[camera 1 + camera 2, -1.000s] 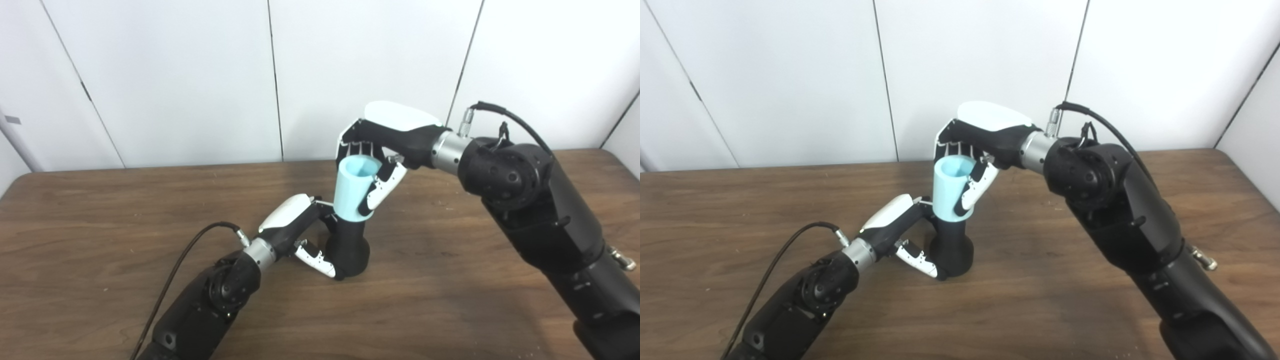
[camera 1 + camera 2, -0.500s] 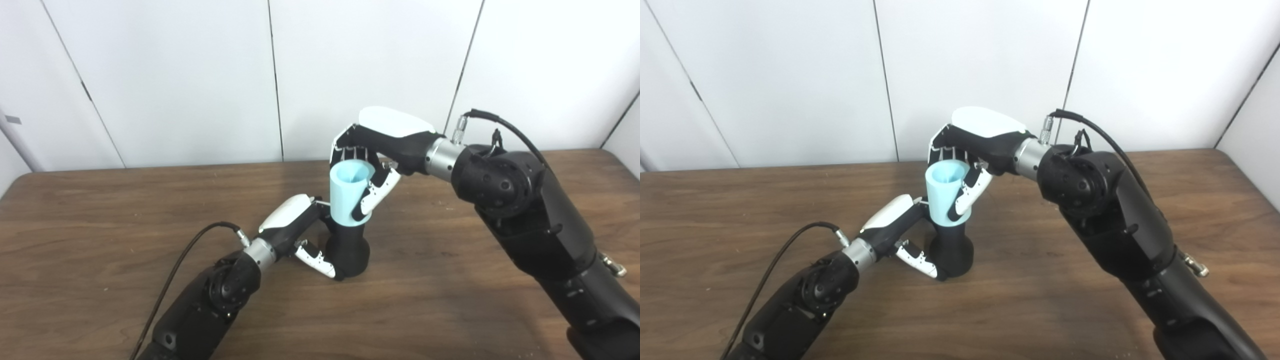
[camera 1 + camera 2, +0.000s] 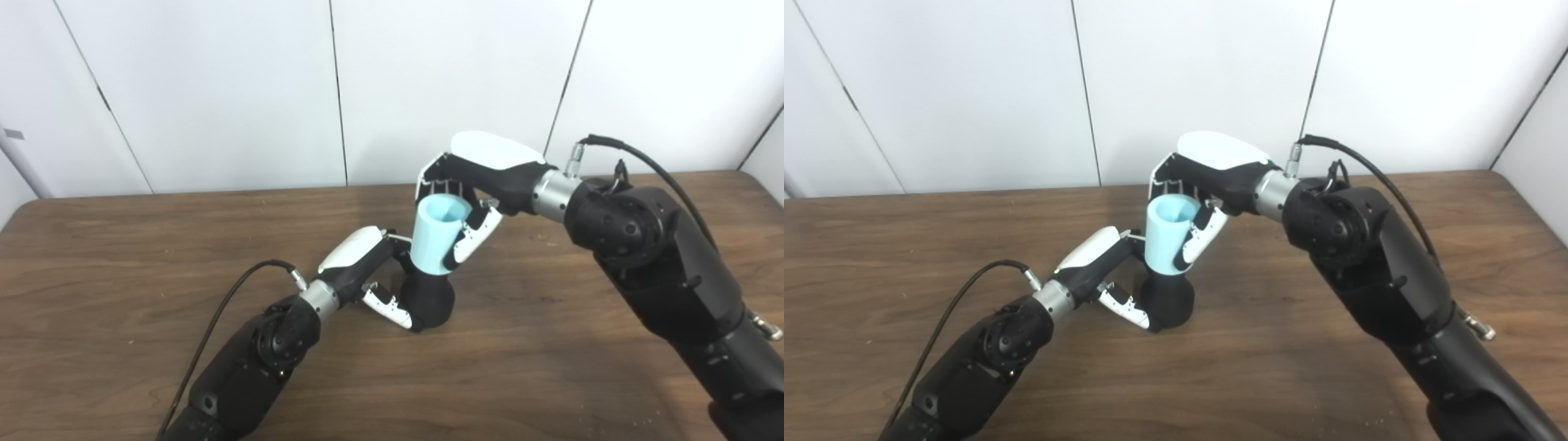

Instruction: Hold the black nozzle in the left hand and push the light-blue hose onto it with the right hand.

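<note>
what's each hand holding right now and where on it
Left hand grips the black nozzle at its base; right hand wraps the light-blue hose around its upper side.

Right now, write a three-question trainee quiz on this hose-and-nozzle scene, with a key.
1. True or false: the light-blue hose lies flat on the table.
2. Which hand is shut on the black nozzle?
A. left hand
B. right hand
3. Fill in: the hose's open top end faces ____.

Key: 1 false, it stands upright atop the nozzle, gripped by the right hand. 2 A. 3 up.
</note>
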